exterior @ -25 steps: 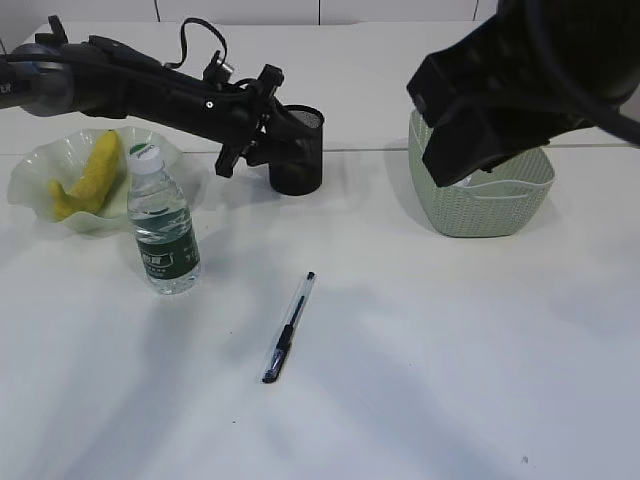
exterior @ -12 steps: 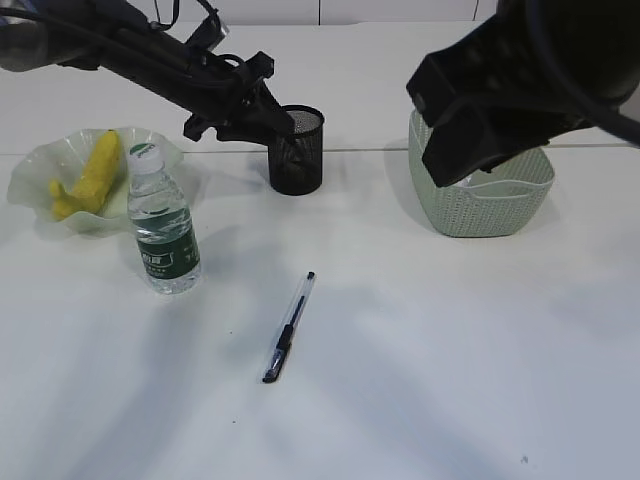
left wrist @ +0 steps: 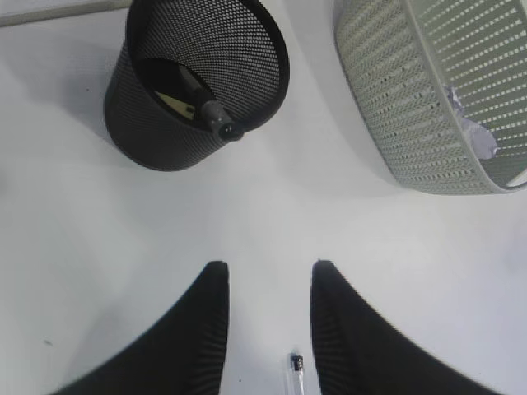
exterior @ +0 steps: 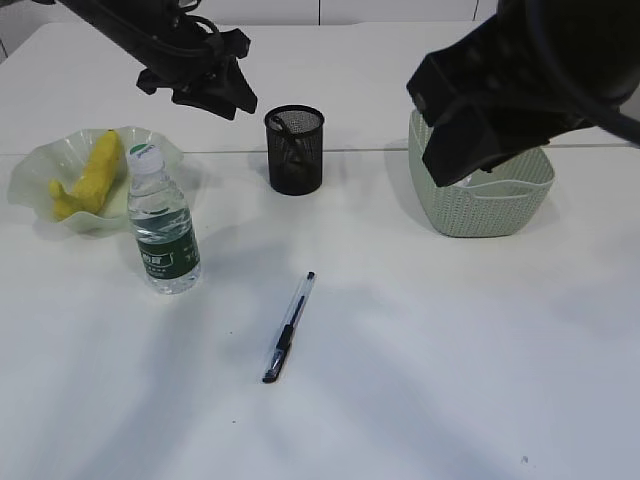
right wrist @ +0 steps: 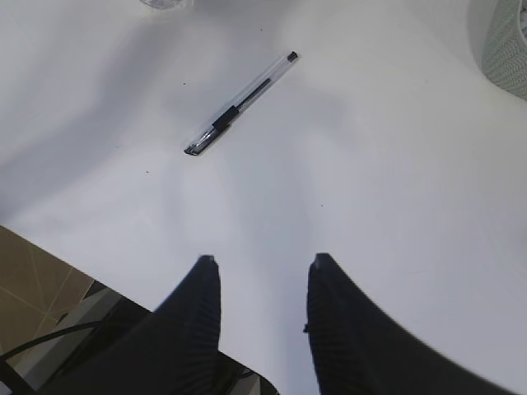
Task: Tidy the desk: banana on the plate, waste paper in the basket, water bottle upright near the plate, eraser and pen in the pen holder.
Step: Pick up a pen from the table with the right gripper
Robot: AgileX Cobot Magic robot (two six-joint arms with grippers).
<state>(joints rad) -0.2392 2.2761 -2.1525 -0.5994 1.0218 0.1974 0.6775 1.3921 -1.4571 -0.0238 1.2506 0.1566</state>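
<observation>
The banana (exterior: 95, 170) lies on the pale green plate (exterior: 30, 165). The water bottle (exterior: 163, 225) stands upright beside the plate. The pen (exterior: 288, 327) lies on the table in front; it also shows in the right wrist view (right wrist: 241, 103). The black mesh pen holder (exterior: 295, 150) holds a small flat object (left wrist: 177, 92). White waste paper (left wrist: 473, 136) lies in the green basket (exterior: 490, 205). My left gripper (exterior: 235, 100) is open and empty, raised left of the holder (left wrist: 198, 82). My right gripper (right wrist: 261, 259) is open and empty, high above the table's front.
My right arm (exterior: 520, 90) looms large over the basket at the upper right. The table's front edge and the floor show at the lower left of the right wrist view (right wrist: 41, 288).
My left gripper has lifted up and to the left, away from the pen holder where it was a second ago. The right arm, pen and bottle have not moved.
</observation>
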